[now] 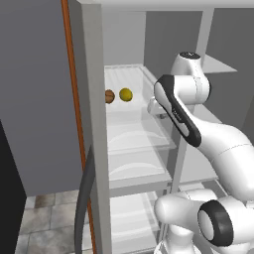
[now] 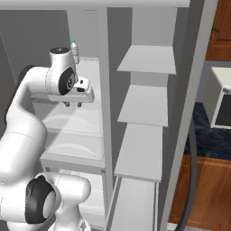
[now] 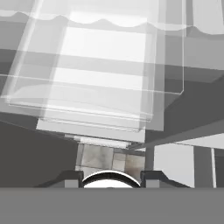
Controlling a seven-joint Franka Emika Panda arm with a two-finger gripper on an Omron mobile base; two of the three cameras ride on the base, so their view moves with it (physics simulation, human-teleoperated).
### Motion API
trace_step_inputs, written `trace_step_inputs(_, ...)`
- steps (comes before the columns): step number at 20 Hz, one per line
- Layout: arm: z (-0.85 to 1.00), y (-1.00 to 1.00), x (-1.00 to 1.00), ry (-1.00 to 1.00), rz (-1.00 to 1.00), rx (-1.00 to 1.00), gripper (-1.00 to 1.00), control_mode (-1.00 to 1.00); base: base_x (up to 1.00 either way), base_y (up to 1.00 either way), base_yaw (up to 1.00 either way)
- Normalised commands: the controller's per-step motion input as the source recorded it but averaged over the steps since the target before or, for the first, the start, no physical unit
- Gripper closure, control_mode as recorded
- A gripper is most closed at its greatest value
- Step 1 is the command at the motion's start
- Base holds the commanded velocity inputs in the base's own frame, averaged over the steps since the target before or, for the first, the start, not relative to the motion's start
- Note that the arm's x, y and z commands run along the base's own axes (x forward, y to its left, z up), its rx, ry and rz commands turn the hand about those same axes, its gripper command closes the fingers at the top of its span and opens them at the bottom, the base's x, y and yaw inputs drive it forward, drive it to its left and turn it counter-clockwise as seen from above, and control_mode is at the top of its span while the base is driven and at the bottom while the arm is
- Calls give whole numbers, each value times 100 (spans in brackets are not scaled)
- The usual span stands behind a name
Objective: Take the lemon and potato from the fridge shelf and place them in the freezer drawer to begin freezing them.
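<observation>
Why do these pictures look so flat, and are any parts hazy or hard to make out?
Left base view: even rendered light, soft shading, no glare; the lemon and potato show sharp on the fridge shelf. Right base view: equally crisp, with the gripper above a shelf. Hand view: the translucent shelves overlap, so their edges blend hazily.

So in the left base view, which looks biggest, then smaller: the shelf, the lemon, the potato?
1. The fridge shelf, by far the largest.
2. The lemon and the potato look about alike. The potato is partly hidden behind the fridge's post, so I won't rank them.
</observation>
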Motion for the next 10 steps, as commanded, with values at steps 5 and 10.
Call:
trace_step_inputs(5, 1, 5, -13, -11, 0, -1, -100, -100, 0, 0, 0)
trace_step_inputs(10, 18, 27, 0, -22, 0, -3, -100, -100, 0, 0, 0)
